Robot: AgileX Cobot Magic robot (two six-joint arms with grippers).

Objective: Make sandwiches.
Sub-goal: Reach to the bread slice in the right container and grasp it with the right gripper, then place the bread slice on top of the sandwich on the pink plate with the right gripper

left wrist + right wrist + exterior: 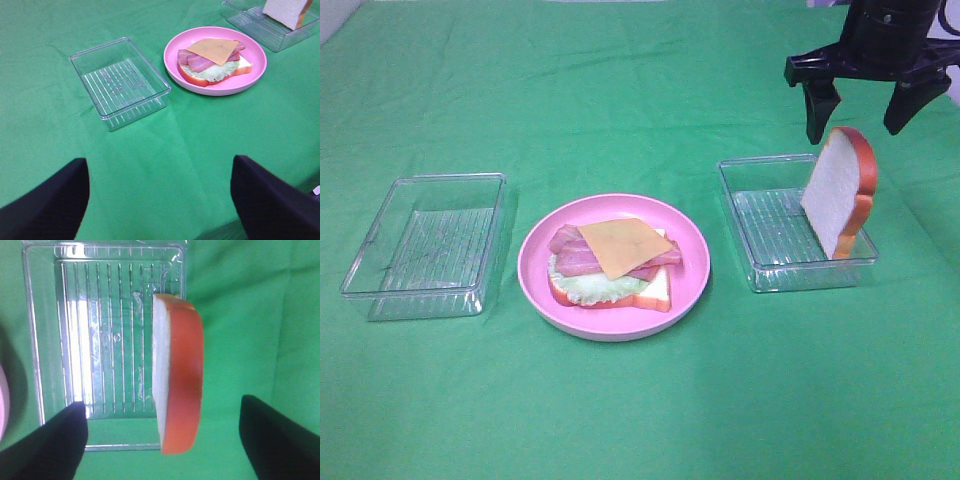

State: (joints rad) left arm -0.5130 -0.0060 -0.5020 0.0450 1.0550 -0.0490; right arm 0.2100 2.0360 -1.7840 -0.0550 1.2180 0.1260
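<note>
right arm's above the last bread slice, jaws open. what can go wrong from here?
1. The bread slice stands on edge, leaning on the right tray wall. A nudge from the open right gripper could tip it out onto the cloth.
2. The slice is off-centre between the fingers in the wrist view, so closing may catch only the crust.
3. The cheese lies skewed on the bacon; setting bread on top could push it off the plate stack.

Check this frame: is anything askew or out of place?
Yes. The top bread slice stands on edge in the right tray, leaning on its right wall instead of lying flat. The open right claw hovers just above it, not touching. The stack on the plate has no top slice yet; the cheese sits slightly skewed.
</note>
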